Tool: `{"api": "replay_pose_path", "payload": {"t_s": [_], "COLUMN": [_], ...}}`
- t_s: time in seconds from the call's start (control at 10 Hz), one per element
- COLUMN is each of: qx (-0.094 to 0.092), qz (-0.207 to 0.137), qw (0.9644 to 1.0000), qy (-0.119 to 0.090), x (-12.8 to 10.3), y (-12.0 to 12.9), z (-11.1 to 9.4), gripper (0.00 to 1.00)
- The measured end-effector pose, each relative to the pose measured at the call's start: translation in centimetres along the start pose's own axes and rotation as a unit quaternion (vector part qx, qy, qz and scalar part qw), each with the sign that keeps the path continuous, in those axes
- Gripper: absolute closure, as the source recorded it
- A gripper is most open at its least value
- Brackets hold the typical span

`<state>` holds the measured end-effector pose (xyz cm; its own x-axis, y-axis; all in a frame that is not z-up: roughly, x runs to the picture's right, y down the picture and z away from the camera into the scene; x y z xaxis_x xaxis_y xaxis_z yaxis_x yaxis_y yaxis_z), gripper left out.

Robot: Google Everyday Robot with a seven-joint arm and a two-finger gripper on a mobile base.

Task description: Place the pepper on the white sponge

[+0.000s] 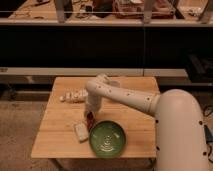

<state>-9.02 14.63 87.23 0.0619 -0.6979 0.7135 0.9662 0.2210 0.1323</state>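
The small dark red pepper [91, 120] is right at the tip of my gripper [90, 115], at or just above the wooden table [55, 135] and between the white sponge and the green bowl. The white sponge [81, 131] lies flat on the table just left and in front of the pepper, close to the bowl's left rim. My arm reaches in from the right and bends down to this spot, hiding the gripper's upper part. I cannot tell whether the pepper rests on the table or hangs from the gripper.
A green bowl [107, 138] sits at the table's front, right of the sponge. A long white lumpy object [73, 96] lies at the back left. A pale cup [114, 84] stands at the back behind my arm. Dark shelving runs behind the table.
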Motion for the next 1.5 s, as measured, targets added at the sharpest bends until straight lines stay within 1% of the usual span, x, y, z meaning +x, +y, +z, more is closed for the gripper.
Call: {"api": "replay_pose_path", "payload": {"t_s": [0.1, 0.2, 0.3, 0.4, 0.6, 0.8, 1.0, 1.2, 1.5], "qx": [0.003, 0.010, 0.016, 0.027, 0.051, 0.070, 0.078, 0.089, 0.100], "qz": [0.003, 0.009, 0.012, 0.009, -0.012, -0.041, -0.075, -0.100, -0.120], "qw": [1.0000, 0.9998, 0.9997, 0.9993, 0.9982, 0.9961, 0.9931, 0.9898, 0.9865], "qy": [0.003, 0.012, 0.017, 0.023, 0.028, 0.035, 0.045, 0.049, 0.049], "x": [0.4, 1.3, 1.7, 2.1, 1.6, 0.6, -0.8, -2.9, -5.3], "y": [0.1, 0.3, 0.4, 0.0, -2.2, -4.4, -6.1, -6.9, -7.0], "z": [-0.5, -1.7, -2.4, -3.5, -5.0, -6.3, -7.2, -7.3, -6.9], "gripper": [0.70, 0.70, 0.70, 0.70, 0.70, 0.70, 0.70, 0.70, 0.70]}}
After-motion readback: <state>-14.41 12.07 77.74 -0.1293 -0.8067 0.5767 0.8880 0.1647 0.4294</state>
